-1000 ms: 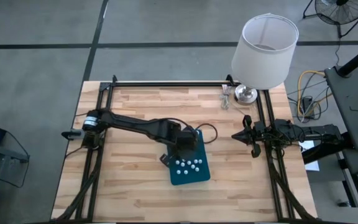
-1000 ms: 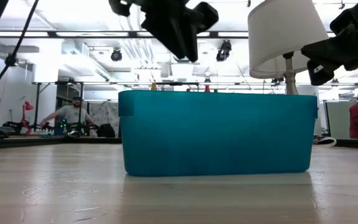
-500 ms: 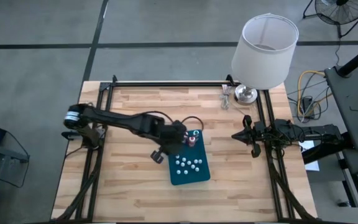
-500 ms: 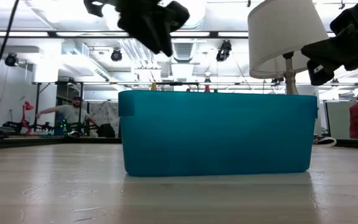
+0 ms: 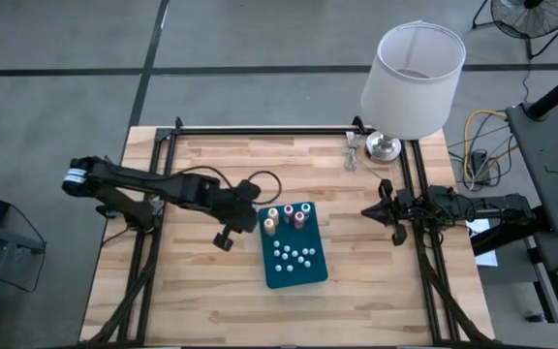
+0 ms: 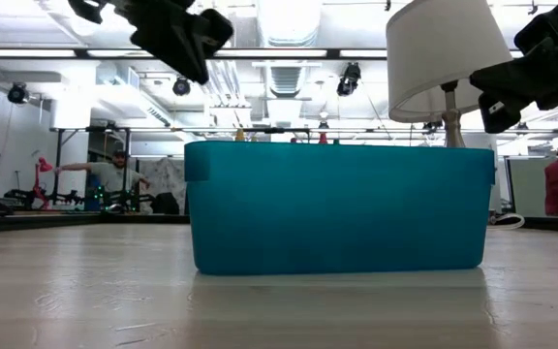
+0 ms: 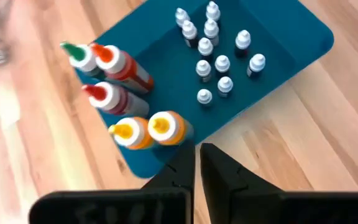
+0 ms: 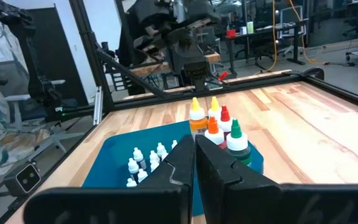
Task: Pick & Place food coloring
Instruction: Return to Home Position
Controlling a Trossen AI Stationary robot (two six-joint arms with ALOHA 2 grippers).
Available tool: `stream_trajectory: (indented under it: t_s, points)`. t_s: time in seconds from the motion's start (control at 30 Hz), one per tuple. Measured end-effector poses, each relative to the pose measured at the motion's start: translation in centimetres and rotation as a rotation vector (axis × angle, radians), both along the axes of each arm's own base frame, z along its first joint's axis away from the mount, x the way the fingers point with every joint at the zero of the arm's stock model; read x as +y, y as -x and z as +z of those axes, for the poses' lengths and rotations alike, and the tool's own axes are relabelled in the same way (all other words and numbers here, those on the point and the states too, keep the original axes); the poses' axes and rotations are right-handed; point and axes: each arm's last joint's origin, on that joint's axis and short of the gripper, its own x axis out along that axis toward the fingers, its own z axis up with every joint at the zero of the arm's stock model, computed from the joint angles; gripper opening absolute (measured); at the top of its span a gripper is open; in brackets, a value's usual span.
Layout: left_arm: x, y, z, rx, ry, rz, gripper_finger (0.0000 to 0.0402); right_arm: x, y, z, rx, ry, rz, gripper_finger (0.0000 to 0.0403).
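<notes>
The left end effector (image 7: 196, 149), fingers pressed together and empty, hung above the wooden bench (image 7: 303, 130) beside the teal rectangular plastic tray (image 7: 291, 34). Inside the tray stood the tiny food coloring bottles (image 7: 120, 67), taller colour-topped ones at one end, white-capped ones at the other. The right end effector (image 8: 195, 148), likewise closed, sat at the bench's right edge.

The teal bin (image 5: 303, 277) stands mid-desk (image 5: 192, 291), open above, with tall food coloring bottles (image 5: 287, 215) crowding its far end and small food coloring bottles (image 5: 294, 255) its middle. The left arm (image 5: 172, 189) lies across the desk's left half, the left end effector (image 5: 223, 239) just beside the bin. Bare wood runs along the near edge and between the bin and the right end effector (image 5: 380, 208); a lamp (image 5: 413, 68) fills the far right corner.
</notes>
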Motion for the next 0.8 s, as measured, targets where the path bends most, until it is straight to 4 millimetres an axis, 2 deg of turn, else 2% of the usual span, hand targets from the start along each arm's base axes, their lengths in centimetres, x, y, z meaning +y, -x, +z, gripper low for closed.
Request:
stream_trajectory:
  t_s: [0.23, 0.8]
  points:
    - [1.0, 2.7, 0.4, -0.086, 0.037, 0.078, 0.0, 0.0, 0.0, 0.0, -0.001, 0.0, 0.0, 0.0009]
    - [2.3, 8.1, -2.1, -0.382, 0.124, 0.175, 0.0, 0.0, 0.0, 0.0, -0.001, 0.0, 0.0, 0.0009]
